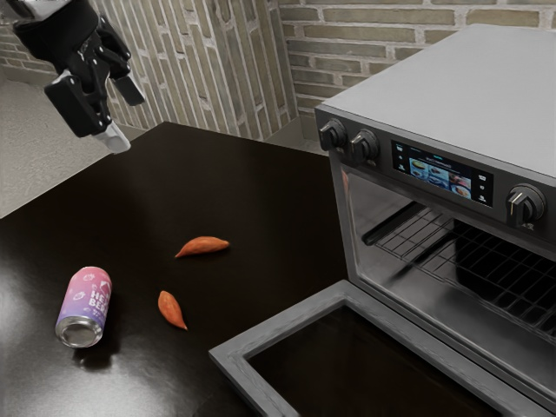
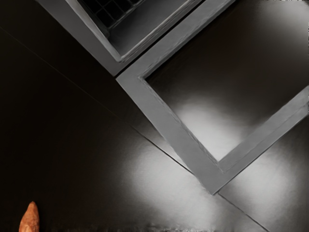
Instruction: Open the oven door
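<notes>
Going from the exterior view's left to its right, the black, pale-tipped fingers are hanging in the air above the glossy black surface, standing apart, released, with nothing between them. Lower down than the fingers, a pink-and-purple printed metal can is lying on its side, turning a silvery end toward the camera. Below the fingers and to the exterior view's right, a small orange, tapered vegetable is resting on the surface, and a second orange, tapered vegetable is lying near it, on the side toward the oven. Farther to the exterior view's right, well apart from the fingers and lower than they are, the grey-framed oven door with a dark inner panel is standing open, folding down and outward from the oven's lower front. Beyond the door, a boxy grey countertop oven is sitting with its interior showing, a dark wire rack spanning it. Above that opening, black round knobs are flanking a lit rectangular display. A tan brick wall is rising behind the surface.
</notes>
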